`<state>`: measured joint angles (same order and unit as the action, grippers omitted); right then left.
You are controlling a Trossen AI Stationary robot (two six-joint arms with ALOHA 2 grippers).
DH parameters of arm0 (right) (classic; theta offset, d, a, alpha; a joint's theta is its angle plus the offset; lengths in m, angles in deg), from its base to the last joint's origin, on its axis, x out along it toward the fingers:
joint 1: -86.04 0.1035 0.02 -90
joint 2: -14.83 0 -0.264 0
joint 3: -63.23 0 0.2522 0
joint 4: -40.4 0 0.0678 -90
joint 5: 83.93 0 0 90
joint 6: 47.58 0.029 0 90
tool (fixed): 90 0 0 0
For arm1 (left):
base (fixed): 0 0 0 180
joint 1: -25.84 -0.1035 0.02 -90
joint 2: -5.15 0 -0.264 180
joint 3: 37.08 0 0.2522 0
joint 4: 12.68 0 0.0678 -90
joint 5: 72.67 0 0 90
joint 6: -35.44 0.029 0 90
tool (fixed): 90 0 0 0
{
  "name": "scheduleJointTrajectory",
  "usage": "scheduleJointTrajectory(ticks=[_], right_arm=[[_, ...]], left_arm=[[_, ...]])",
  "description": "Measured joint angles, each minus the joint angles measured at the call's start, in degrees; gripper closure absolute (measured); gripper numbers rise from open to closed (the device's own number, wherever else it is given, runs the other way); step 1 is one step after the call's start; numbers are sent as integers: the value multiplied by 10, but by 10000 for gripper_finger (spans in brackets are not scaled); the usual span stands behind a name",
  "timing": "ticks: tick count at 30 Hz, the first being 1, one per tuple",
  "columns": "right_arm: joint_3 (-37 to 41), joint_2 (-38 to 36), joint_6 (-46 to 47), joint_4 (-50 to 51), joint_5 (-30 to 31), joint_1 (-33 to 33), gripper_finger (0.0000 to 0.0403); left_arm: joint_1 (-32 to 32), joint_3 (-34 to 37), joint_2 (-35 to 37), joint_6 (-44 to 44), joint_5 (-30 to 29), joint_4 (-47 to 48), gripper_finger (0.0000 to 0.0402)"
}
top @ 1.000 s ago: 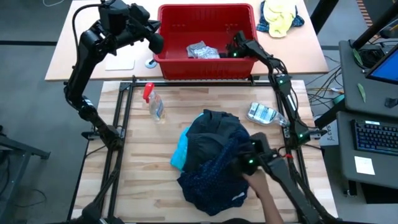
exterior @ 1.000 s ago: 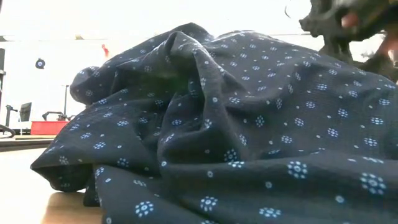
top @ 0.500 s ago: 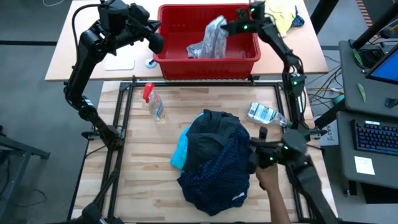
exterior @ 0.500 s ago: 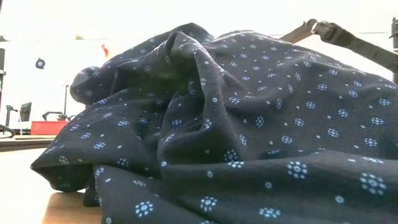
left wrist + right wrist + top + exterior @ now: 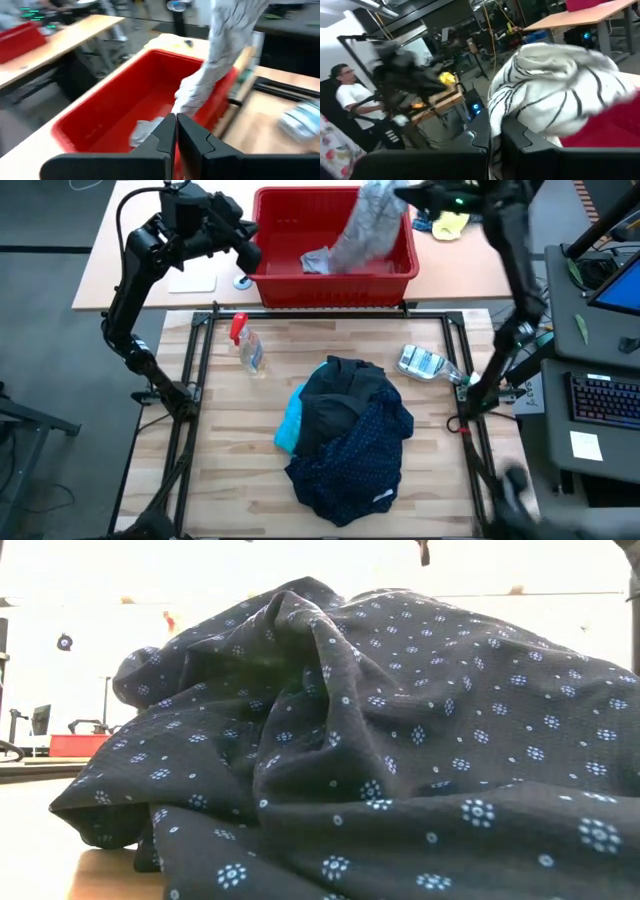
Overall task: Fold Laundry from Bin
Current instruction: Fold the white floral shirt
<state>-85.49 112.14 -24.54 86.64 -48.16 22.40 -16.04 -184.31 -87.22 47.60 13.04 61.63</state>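
The red bin (image 5: 282, 225) stands on the far table. A light grey striped garment (image 5: 368, 228) hangs over the bin from my right gripper (image 5: 402, 192), which is raised high and shut on it. Another small grey piece (image 5: 314, 260) lies on the bin's floor. My left gripper (image 5: 250, 252) hovers shut beside the bin's left end, holding nothing. On the wooden table lies a pile of laundry (image 5: 345, 430): black, navy with dots, and turquoise at its left edge. In the low view the navy dotted garment (image 5: 380, 760) fills the picture. My right gripper pinches a bunched part of the grey garment (image 5: 496, 114) between its two fingers, at the garment's upper end. The fingers lie about level. The garment hangs below them, tilted toward the bin's left, with its lower end (image 5: 150, 131) down inside the bin.
A spray bottle with a red head (image 5: 246, 346) lies at the table's far left, a clear plastic pack (image 5: 424, 363) at its far right. A yellow-and-blue cloth bundle (image 5: 450, 222) sits right of the bin. A person (image 5: 346, 92) sits beyond the table.
My right gripper has risen steeply from the bin's right end and taken the light grey garment up with it. The garment, which lay crumpled on the bin's floor, now hangs stretched out, only its lower end staying in the bin.
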Motion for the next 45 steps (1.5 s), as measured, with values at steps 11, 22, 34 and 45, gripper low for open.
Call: scheduleJointTrajectory(ticks=[11,22,34,45], right_arm=[[-1,-194,-5,57,103,193,393],[-1,-228,-25,423,565,402,393],[0,-202,-3,531,491,427,392],[96,-217,155,575,498,443,391]], left_arm=[[1,0,6,35,202,36,401],[38,0,15,49,336,54,401],[100,0,20,-20,282,63,401],[133,5,17,-19,240,64,401]])
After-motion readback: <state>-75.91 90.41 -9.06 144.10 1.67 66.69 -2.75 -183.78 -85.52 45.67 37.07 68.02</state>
